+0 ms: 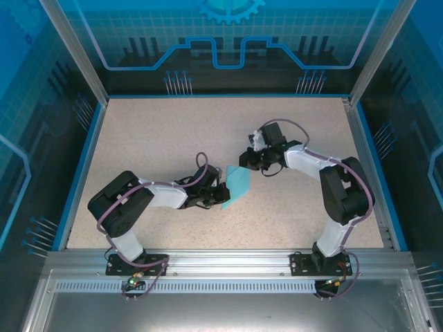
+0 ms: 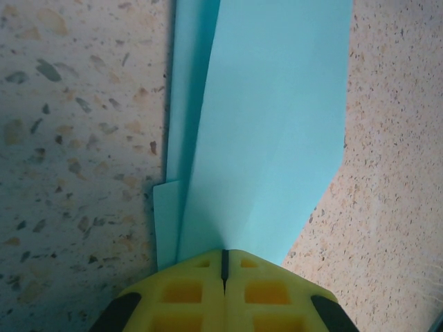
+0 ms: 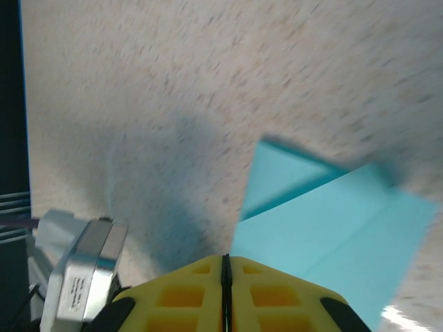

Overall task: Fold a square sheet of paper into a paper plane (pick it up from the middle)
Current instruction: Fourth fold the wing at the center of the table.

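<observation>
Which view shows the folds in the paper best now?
Left wrist: the folded paper is close and sharp, its layered edges clear. Right wrist shows it blurred; top external, small and distant.

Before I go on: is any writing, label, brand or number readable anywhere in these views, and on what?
No text can be read.
Small label on the silver module: tiny print, too blurred to read.
The folded paper: plain, no marks.
The back wall: gear and line graphics, no words.
</observation>
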Controlling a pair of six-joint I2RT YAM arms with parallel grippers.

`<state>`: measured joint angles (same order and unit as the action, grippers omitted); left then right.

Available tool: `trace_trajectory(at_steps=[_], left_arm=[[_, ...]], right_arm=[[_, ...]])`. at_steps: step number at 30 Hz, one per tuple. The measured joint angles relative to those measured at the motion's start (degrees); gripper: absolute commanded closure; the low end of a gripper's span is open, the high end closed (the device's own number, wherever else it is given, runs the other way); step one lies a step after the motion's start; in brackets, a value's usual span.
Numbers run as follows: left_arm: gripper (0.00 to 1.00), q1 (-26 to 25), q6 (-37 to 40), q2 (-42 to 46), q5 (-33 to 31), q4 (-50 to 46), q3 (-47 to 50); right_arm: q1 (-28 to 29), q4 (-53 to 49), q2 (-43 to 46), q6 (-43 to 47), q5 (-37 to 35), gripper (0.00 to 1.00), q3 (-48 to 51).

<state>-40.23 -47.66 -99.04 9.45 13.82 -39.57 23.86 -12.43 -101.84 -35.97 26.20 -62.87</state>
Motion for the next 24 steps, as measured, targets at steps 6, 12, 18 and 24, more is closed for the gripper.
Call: trace_trajectory(at_steps=[6,12,18,24], left_arm=[[1.0,0.0,0.9,0.0,0.1,-1.7,-1.0],[1.0,0.0,1.3,0.0,0.3,-2.1,-1.2],[1.0,0.1,1.5,0.4,0.4,-2.5,-1.2],[0.96,0.0,1.7,4.1,0.9,-8.2,-0.3]], right_arm=[[3.2,1.8,-2.7,-3.2,1.6,0.9,3.6],[3.9,3.9,-7.3,-4.6,2.4,0.9,3.7],[4.2,4.1,-8.7,-4.5,1.6,0.92,3.7],[4.3,4.3,-8.7,-4.5,1.5,0.92,3.9]])
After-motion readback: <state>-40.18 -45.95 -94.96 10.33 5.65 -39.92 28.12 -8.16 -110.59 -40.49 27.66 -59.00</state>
